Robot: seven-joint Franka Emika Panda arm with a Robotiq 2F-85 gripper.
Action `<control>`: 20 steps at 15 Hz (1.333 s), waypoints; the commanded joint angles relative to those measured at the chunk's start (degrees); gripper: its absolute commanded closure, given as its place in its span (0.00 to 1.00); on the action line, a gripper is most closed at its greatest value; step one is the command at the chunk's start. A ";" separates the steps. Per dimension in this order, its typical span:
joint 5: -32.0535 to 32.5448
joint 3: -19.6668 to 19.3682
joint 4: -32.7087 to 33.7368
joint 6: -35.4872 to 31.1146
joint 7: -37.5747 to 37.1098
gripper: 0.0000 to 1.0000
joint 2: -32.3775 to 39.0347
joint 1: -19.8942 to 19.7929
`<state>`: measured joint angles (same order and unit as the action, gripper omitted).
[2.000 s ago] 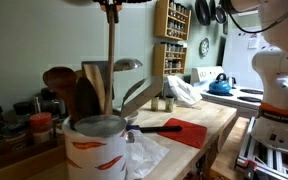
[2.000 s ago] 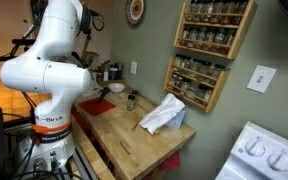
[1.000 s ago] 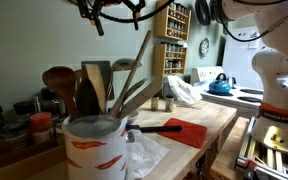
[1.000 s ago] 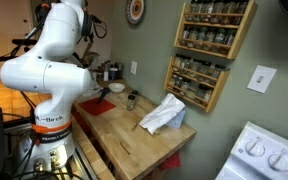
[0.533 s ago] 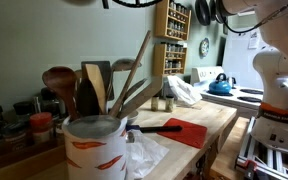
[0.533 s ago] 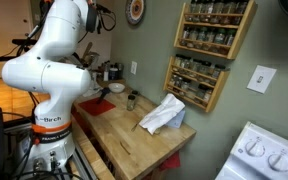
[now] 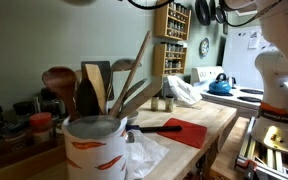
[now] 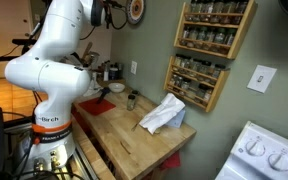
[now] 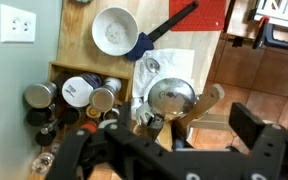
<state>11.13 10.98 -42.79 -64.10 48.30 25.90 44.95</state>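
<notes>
High over the wall end of the counter (image 8: 134, 140), the gripper (image 8: 106, 13) is being carried. In the wrist view its fingers (image 9: 262, 140) are being held wide apart along the bottom of the picture, and nothing is being gripped between them.

Directly beneath, the crock (image 7: 96, 148) is being seen standing on the counter near the wall. The long-handled utensil (image 7: 143, 55) is being propped in it, free of the fingers. Its long axis is being tilted steeply. The lower end is being hidden among the other handles, and the upper end is being pointed up and away toward the spice rack (image 7: 176, 38).

The ladle (image 7: 127, 64) is being leaned the same way, bowl uppermost, and that bowl (image 9: 171, 97) is being turned up at the wrist camera. The wooden spoon (image 7: 59, 80) and the spatula (image 7: 96, 82) are being kept nearer upright.

Edges and room:
- The handle tips are being left in open air, and the gripper is being carried above the top edge of that exterior view.
- On one side of the crock, jars (image 9: 79, 92) are being crowded close.
- On another side, a white bowl is being seen, with the red mat (image 9: 212, 12) beyond it.
- Bare wood is being shown between the cloth (image 8: 164, 113) and the counter's near edge.
</notes>
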 commanded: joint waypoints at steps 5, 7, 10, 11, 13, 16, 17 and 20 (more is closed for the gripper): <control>-7.10 -1.59 -20.52 -2.62 -21.97 0.00 -14.54 -4.93; -9.55 -2.16 -25.12 -4.59 -27.29 0.00 -18.02 -6.07; -12.12 -3.22 -32.24 -9.66 -34.47 0.00 -23.12 -7.29; -12.88 -3.62 -34.71 -11.57 -36.73 0.00 -24.78 -7.64; -13.31 -4.13 -39.87 -14.75 -39.63 0.00 -27.90 -8.11; -15.26 -4.88 -47.96 -20.00 -41.43 0.00 -32.82 -8.59; -16.41 -5.14 -50.75 -22.08 -41.78 0.00 -34.59 -8.72; -19.06 -0.53 -58.77 -28.65 -41.36 0.00 -40.22 -14.35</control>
<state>-4.72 6.70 -90.57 -85.95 7.28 -6.29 35.59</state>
